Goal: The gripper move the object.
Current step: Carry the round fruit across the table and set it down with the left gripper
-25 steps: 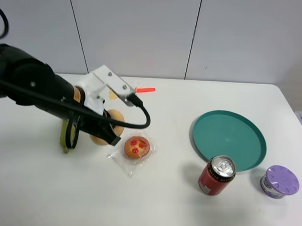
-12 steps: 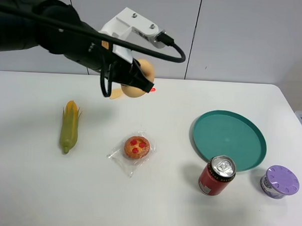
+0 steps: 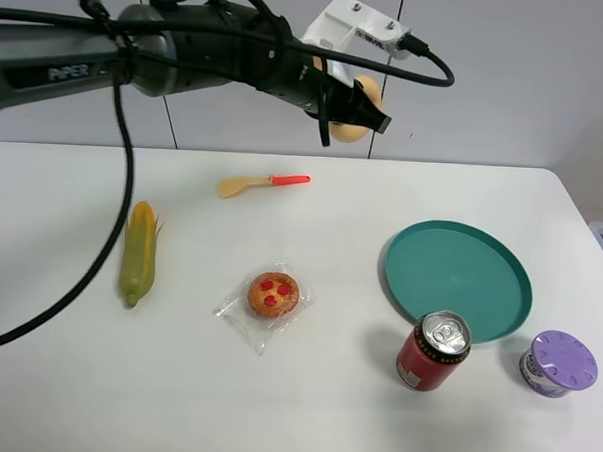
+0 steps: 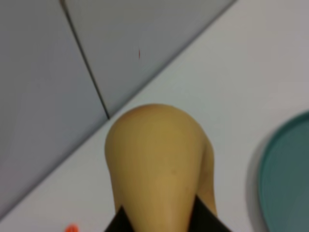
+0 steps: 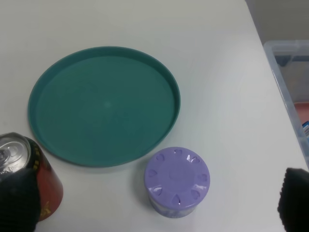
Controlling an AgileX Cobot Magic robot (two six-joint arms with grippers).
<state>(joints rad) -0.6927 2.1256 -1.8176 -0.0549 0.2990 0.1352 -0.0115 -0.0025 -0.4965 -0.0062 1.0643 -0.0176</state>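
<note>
My left gripper (image 3: 354, 118) is shut on the tan-orange peach-like fruit (image 3: 350, 131) and holds it high above the table's back edge, in front of the wall and left of the teal plate (image 3: 457, 278). In the left wrist view the fruit (image 4: 154, 159) fills the middle between the black fingers (image 4: 205, 221). The plate's rim (image 4: 289, 169) shows below it to one side. My right gripper (image 5: 154, 203) is open and empty, its fingers (image 5: 17, 200) wide apart above the purple cup (image 5: 177, 181). It is out of the exterior high view.
A red can (image 3: 432, 350) and the purple-lidded cup (image 3: 558, 363) stand at the plate's near side. A wrapped pastry (image 3: 273, 295), a corn cob (image 3: 138, 251) and a spatula (image 3: 261, 183) lie on the left half. A clear bin (image 5: 289, 72) stands off the table's right edge.
My left gripper has lifted the fruit from the table beside the pastry and carried it up and to the right, revealing the corn and spatula.
</note>
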